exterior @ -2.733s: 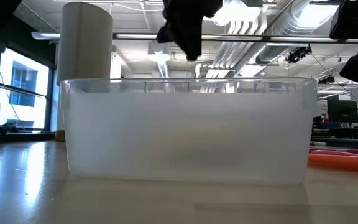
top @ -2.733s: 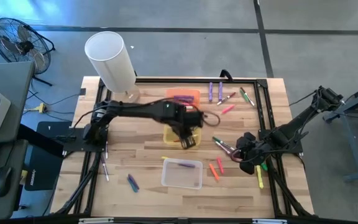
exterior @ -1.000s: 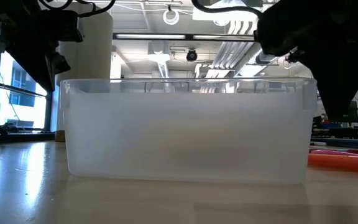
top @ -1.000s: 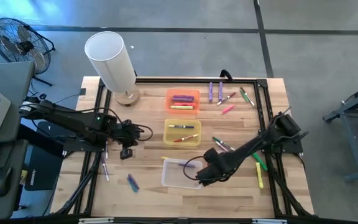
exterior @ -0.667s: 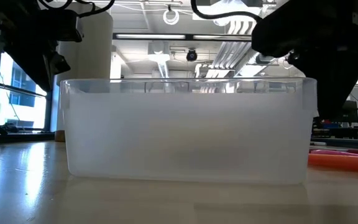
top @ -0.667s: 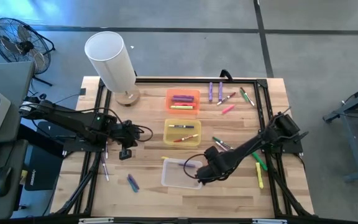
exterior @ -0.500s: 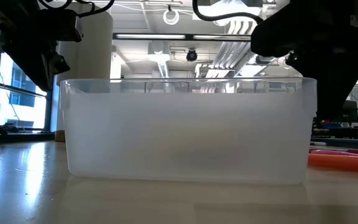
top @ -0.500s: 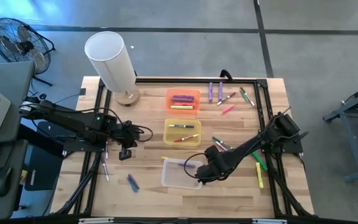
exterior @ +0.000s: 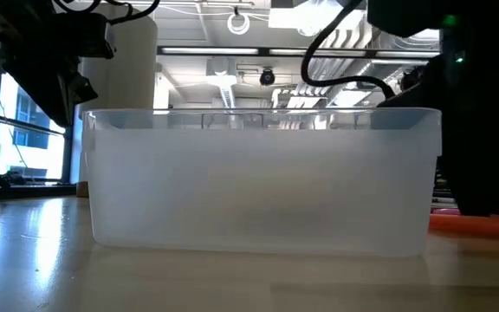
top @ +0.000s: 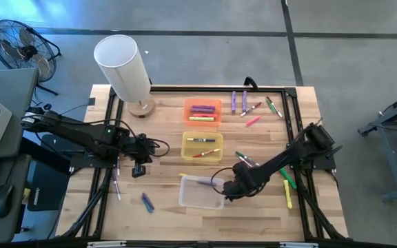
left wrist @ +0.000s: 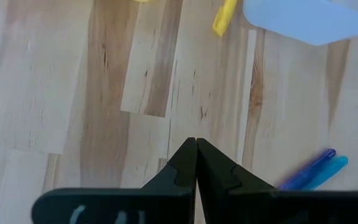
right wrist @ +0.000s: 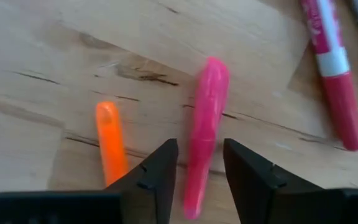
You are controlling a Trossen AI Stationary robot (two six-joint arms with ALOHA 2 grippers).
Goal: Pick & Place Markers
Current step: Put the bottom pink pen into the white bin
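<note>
Right now R gripper (top: 230, 189) is hovering low at the clear bin's (top: 200, 194) right edge, jaws standing apart w/ nothing between them; the wrist view is showing a pink marker (right wrist: 202, 130) lying on the wood right in line w/ the gap and an orange marker (right wrist: 110, 142) just beside it, parallel. L gripper (left wrist: 196, 163) is waiting over bare wood at the table's left, jaws pressed together, empty, two blue markers (left wrist: 312, 170) near it. Other markers are lying scattered: a cluster (top: 253, 107) at the far right of the table, some in the orange bin (top: 202, 110) and yellow bin (top: 202, 146), a purple one (top: 202, 182) in the clear bin, a green (top: 289, 179) and a yellow (top: 288, 198) one by the right frame. Risks, as I'm reading it: pink and orange are sitting so close that one finger could be landing on the orange and rolling or dragging it; a round barrel could be squirting out if pinched off-centre; the arm could be nudging the bin wall. Hard to see: low view is mostly bin wall and dark arm shapes, so no markers readable there; R arm is covering the pink and orange in the high view; a red-and-white marker (right wrist: 332, 71) is cut off at the wrist picture's edge.
</note>
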